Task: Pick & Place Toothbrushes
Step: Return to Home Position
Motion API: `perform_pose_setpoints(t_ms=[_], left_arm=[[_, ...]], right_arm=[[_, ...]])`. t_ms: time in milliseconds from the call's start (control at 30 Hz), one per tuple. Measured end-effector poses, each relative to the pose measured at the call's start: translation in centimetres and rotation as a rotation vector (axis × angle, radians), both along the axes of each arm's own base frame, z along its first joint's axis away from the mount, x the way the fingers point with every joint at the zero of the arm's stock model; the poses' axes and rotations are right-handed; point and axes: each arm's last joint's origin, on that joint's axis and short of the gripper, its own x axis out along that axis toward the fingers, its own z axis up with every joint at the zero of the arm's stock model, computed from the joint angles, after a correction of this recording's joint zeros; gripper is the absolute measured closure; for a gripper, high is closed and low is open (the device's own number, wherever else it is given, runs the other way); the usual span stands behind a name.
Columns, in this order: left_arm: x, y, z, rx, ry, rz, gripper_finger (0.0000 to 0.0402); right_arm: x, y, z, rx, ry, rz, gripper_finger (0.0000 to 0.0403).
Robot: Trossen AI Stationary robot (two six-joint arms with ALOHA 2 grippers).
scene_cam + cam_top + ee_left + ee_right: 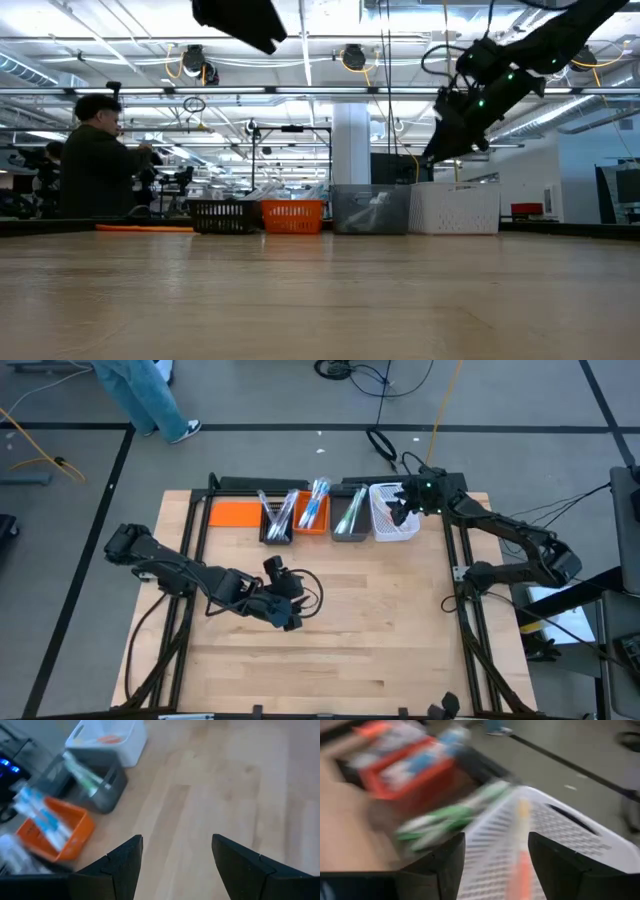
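bare wood of the counter (380, 650) lies nearest. above its left middle hangs the left end effector (176, 851), its fingers spread wide and holding nothing, facing right across the counter. along the counter's far edge four bins stand side by side, and all the toothbrushes (283, 512) in view sit inside them: clear-wrapped ones in the black bin (225, 215), blue ones in the orange bin (293, 216), green ones in the grey bin (370, 210), and an orange toothbrush (107, 739) in the white bin (455, 208). a flat orange piece (235, 513) lies just left of the black bin. the right end effector (495, 852) hovers above the white bin, fingers parted and empty. beyond the counter a person (95, 160) stands in the room.
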Motion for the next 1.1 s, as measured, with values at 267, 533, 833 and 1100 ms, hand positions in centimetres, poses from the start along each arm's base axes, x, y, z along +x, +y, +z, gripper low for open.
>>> perform_pose_setpoints(t_ms=[267, 533, 833, 1100], left_arm=[[-1.4, 0.5, 0.5, 0.048, 0.037, 0.054, 0.016], [-6.7, 1.3, 0.4, 0.078, -0.092, 0.131, 0.016], [-13.1, 3.3, -3.8, -0.017, -0.325, 0.086, 0.016], [-14.9, 4.6, -7.8, 0.039, -0.389, 0.065, 0.016]], right_arm=[[-0.9, 4.0, 2.5, 0.098, -0.112, 0.27, 0.0182], [-0.9, 10.5, 0.8, 0.213, -0.226, 0.566, 0.0187], [-1.1, 15.9, -3.0, 0.101, -0.514, 0.744, 0.0188], [-2.0, 18.3, -5.8, -0.109, -0.608, 0.72, 0.0188]])
